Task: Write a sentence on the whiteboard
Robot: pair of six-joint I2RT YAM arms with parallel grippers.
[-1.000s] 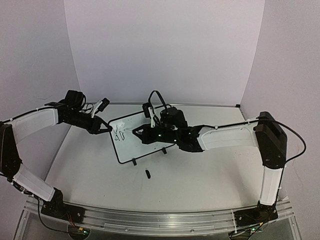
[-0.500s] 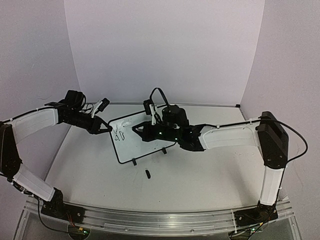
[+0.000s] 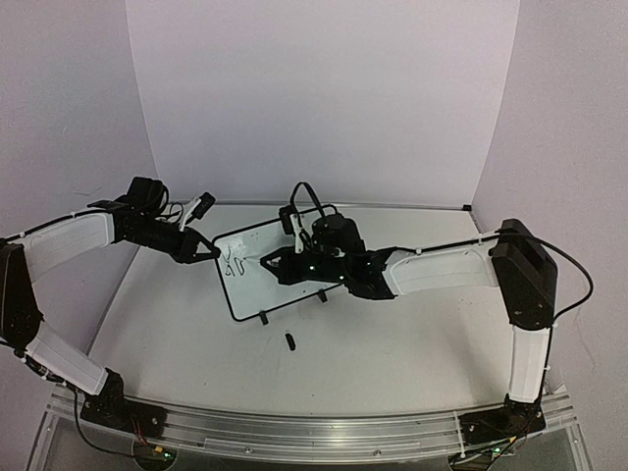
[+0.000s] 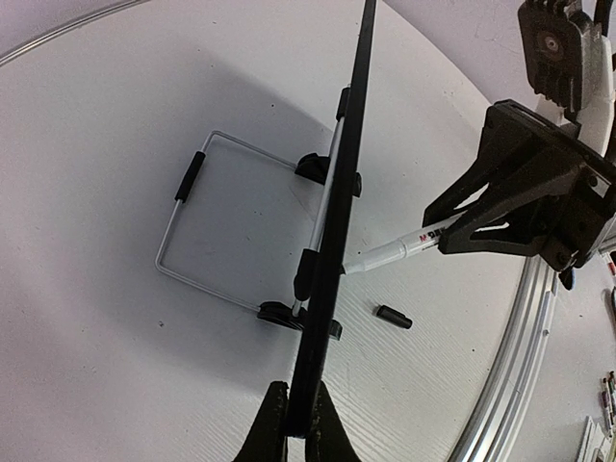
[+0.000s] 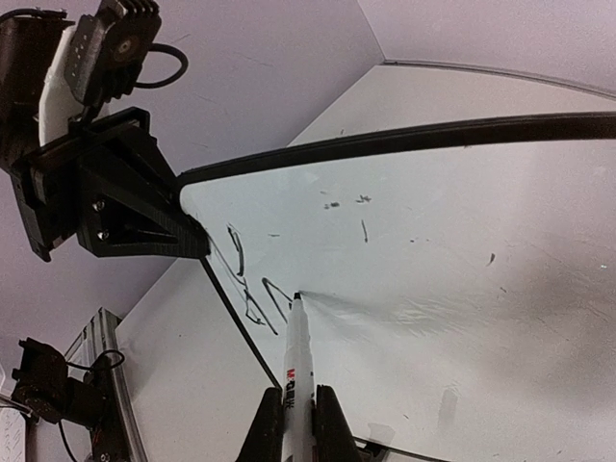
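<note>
The whiteboard (image 3: 253, 290) stands tilted on the table at mid-left. My left gripper (image 3: 210, 252) is shut on its left edge; in the left wrist view the board's black frame (image 4: 339, 207) runs edge-on up from the gripper (image 4: 298, 435). My right gripper (image 3: 282, 263) is shut on a white marker (image 5: 296, 354), whose tip touches the board face (image 5: 452, 231). Of the sentence, only a few dark strokes (image 5: 252, 294) show near the board's left end, beside the tip; I cannot read them. Small stray marks sit higher on the board.
The marker's black cap (image 3: 289, 340) lies on the table in front of the board, and also shows in the left wrist view (image 4: 393, 317). A wire stand (image 4: 197, 231) props the board from behind. Purple walls close in the back and sides.
The marker tip has shifted slightly on the board, up and then back down, with the right arm's wrist moving a little. The left arm and the board have held still.
</note>
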